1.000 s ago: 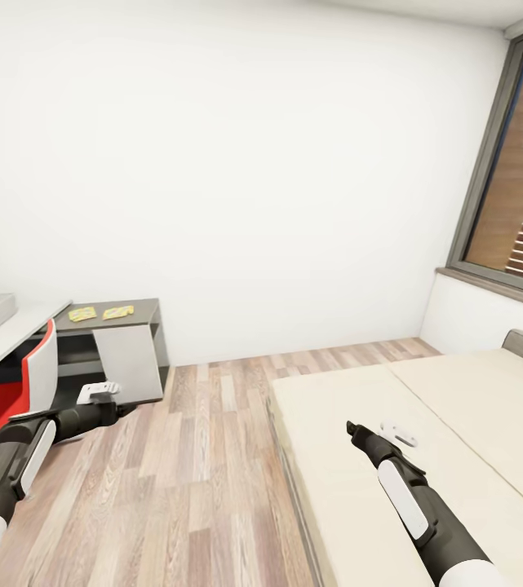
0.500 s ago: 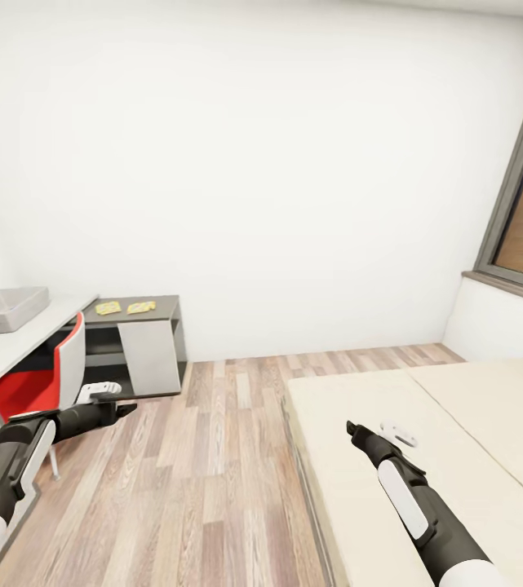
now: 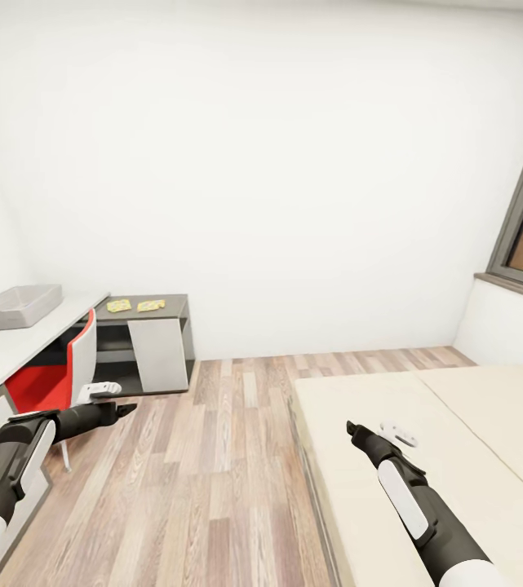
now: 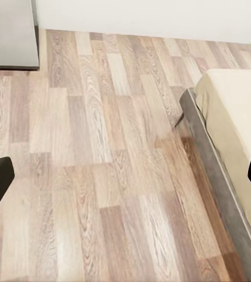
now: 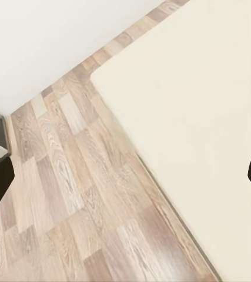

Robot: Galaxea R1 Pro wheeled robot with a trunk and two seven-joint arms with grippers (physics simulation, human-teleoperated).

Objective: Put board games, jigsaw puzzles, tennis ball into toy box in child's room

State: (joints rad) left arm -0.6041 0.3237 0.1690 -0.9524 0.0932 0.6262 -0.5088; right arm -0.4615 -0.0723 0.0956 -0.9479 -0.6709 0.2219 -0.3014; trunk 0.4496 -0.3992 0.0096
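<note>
L pincer (image 3: 122, 407) hung at lower left over the floor (image 3: 212, 456), jaws spread w/ nothing between, probably carried idle while driving. Far left: grey toy box (image 3: 15, 306) on the white worktop (image 3: 0, 350), red chair (image 3: 57, 375) tucked below, likely blocking a close approach. Just right of it, two jigsaw puzzles (image 3: 135, 306) lay on a darker worktop (image 3: 171, 303). R pincer (image 3: 351, 427) hovered over the bed (image 3: 457, 440) at lower right, also spread, empty. No board games seen on the bed's visible part.
</note>
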